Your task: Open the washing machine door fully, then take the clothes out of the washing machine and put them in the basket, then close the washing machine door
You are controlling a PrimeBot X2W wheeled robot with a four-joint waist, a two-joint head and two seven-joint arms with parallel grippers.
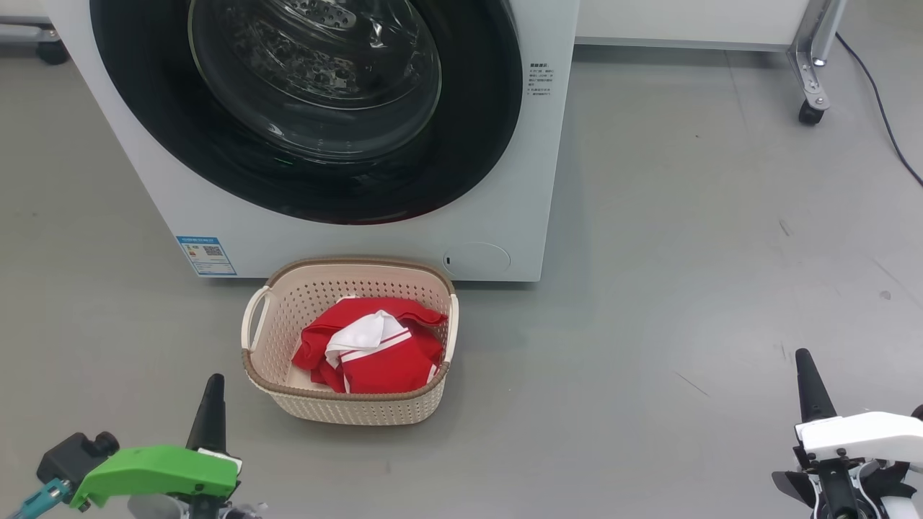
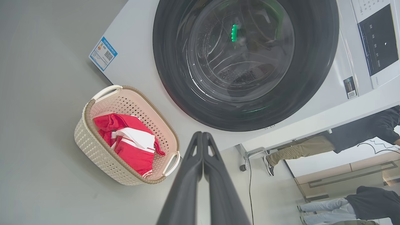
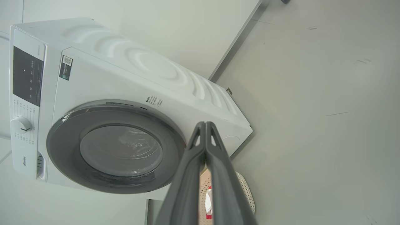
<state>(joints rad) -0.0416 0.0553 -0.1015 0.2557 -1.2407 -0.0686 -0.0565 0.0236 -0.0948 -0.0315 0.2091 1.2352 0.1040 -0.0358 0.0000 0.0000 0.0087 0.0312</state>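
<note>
My left pincer (image 1: 211, 404) is pinched together, empty. Basket (image 1: 346, 409) holding the red clothes (image 1: 389, 360) sits ahead and to its right, with the door (image 1: 483, 137) closed on the washer (image 1: 137, 166) beyond. My right pincer (image 1: 809, 378) is also pinched together, empty, basket well off to its left.

This looks like a robotics lab or test room, not a home: the washing machine (image 1: 346, 238) stands alone on a bare grey floor (image 1: 685, 252). To the machine's right and further back are a metal frame (image 1: 811, 72) on a castor and a loose black cable (image 1: 883, 108), and people (image 2: 343, 137) stand near the machine.
</note>
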